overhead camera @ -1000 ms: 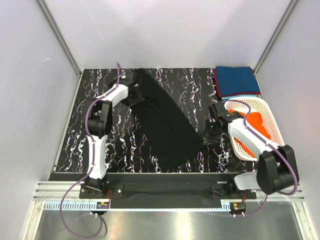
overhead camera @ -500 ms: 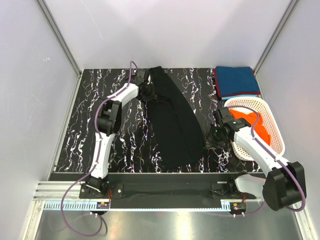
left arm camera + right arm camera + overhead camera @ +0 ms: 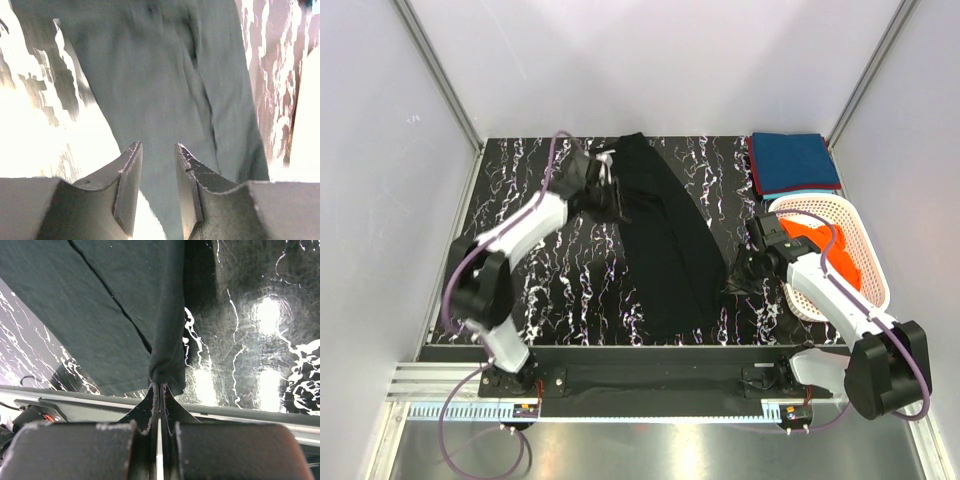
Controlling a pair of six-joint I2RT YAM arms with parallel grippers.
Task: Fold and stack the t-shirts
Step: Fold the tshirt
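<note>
A black t-shirt [image 3: 665, 250] lies as a long folded strip down the middle of the table, and fills the left wrist view [image 3: 165, 75]. My left gripper [image 3: 616, 205] hovers at the strip's upper left edge, its jaws [image 3: 157, 150] open with nothing between them. My right gripper [image 3: 735, 283] is shut on a bunched lower right edge of the black t-shirt [image 3: 165, 360], pinched at the fingertips [image 3: 161, 384]. A folded teal-blue t-shirt [image 3: 795, 160] rests on a dark red one [image 3: 757, 178] at the back right. An orange t-shirt [image 3: 832, 250] sits in the basket.
The white lattice basket [image 3: 865, 290] stands at the right edge, beside my right arm. The table is black marble-patterned [image 3: 550, 270], walled by grey panels left, right and behind. The arms' mounting rail runs along the near edge [image 3: 650, 360].
My left gripper has let go of the black shirt's top, opened, and moved up. The shirt's far end has settled flat. The right gripper has kept its hold.
</note>
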